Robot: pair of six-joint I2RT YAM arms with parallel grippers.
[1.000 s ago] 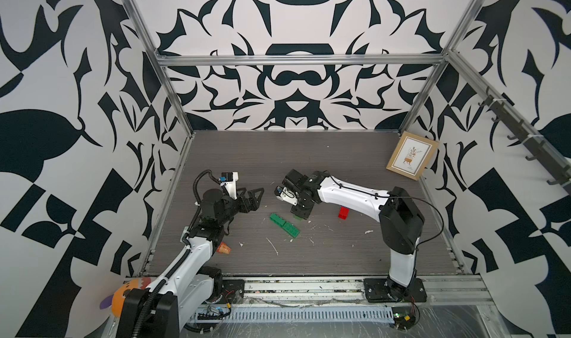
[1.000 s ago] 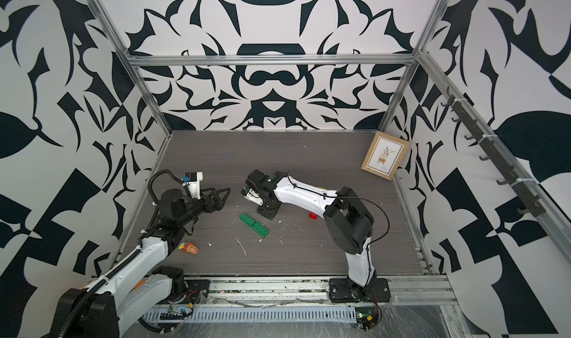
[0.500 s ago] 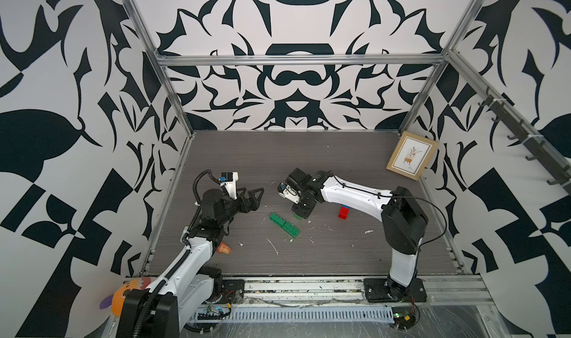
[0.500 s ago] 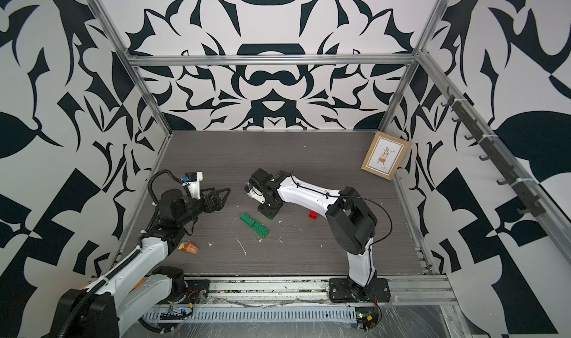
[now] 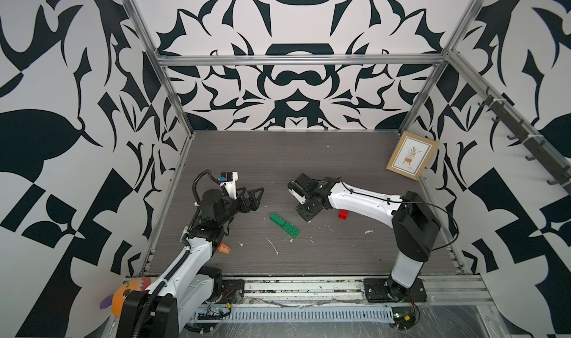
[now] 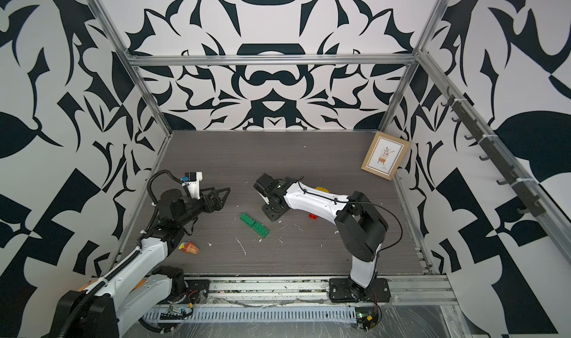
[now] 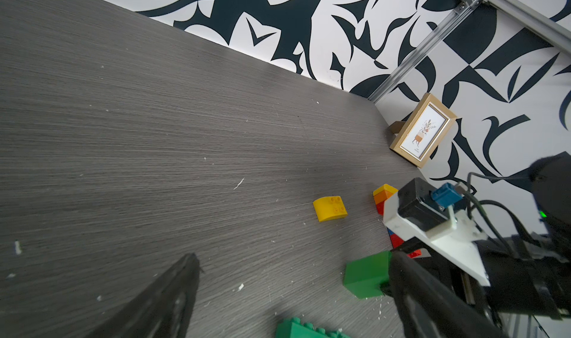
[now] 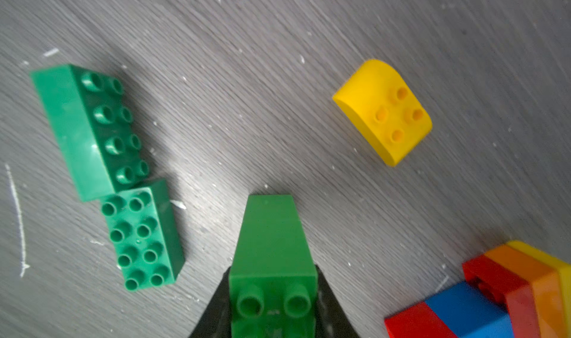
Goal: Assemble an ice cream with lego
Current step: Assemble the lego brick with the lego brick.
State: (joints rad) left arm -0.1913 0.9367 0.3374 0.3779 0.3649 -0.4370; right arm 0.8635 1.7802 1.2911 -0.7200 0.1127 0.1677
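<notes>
In the right wrist view my right gripper (image 8: 273,302) is shut on a small green lego brick (image 8: 272,237), studs facing the camera, held just above the table. Beside it lie two long green bricks end to end (image 8: 89,126) (image 8: 142,234), seen in both top views (image 5: 284,225) (image 6: 255,225). A yellow dome brick (image 8: 383,114) lies farther off. A joined red, blue, orange and yellow stack (image 8: 500,296) rests near the right arm. A red brick (image 5: 343,214) lies by that arm. My left gripper (image 5: 259,197) (image 7: 295,256) hangs open and empty, left of the green bricks.
A framed picture (image 5: 412,155) leans on the right wall at the back. A crumpled orange wrapper (image 5: 225,249) lies by the left arm, and an orange plush toy (image 5: 123,296) sits at the front left. White crumbs dot the grey table (image 5: 309,154).
My right arm has shifted slightly to the right with the green brick still in its grip. The left arm has stayed still.
</notes>
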